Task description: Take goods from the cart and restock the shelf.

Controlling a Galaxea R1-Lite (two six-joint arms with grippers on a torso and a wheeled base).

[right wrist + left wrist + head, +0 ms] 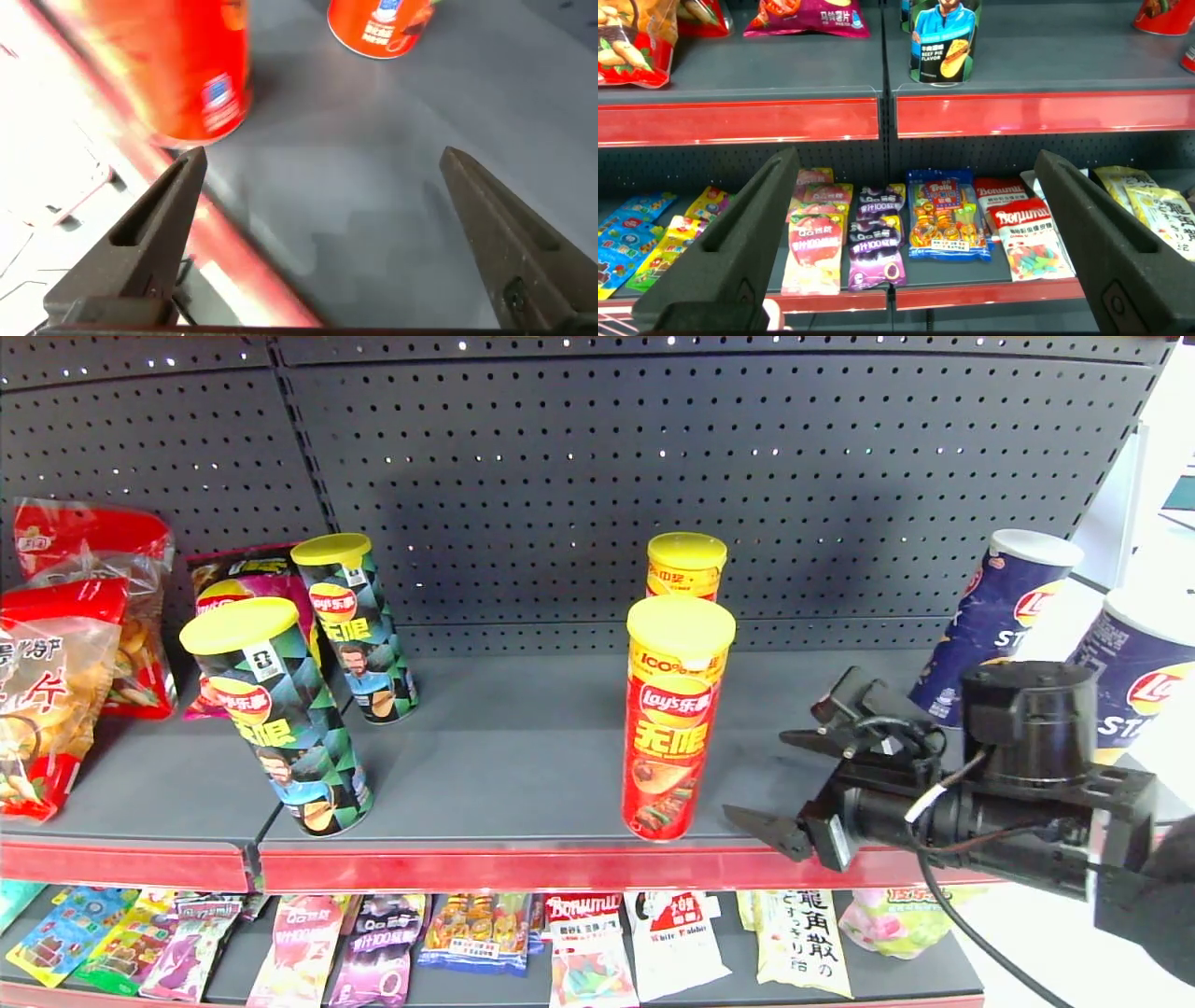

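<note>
With the red can [677, 719] stood upright at the front edge of the shelf [523, 747] and the right gripper [773, 779] held open and empty just beside it, one placement is judged complete, and another item must be fetched from the cart.

The shelf board [523, 747] across the middle looked like matt grey painted metal, as did the perforated back panel [653, 457] above. Its front strip [523, 866] was glossy red. The red canister [674, 728] at centre had a shiny printed wall and a smooth yellow plastic lid [681, 630]. Snack bags [56, 681] at far left were crinkled glossy film. The right gripper [761, 775] was matt black.
</note>
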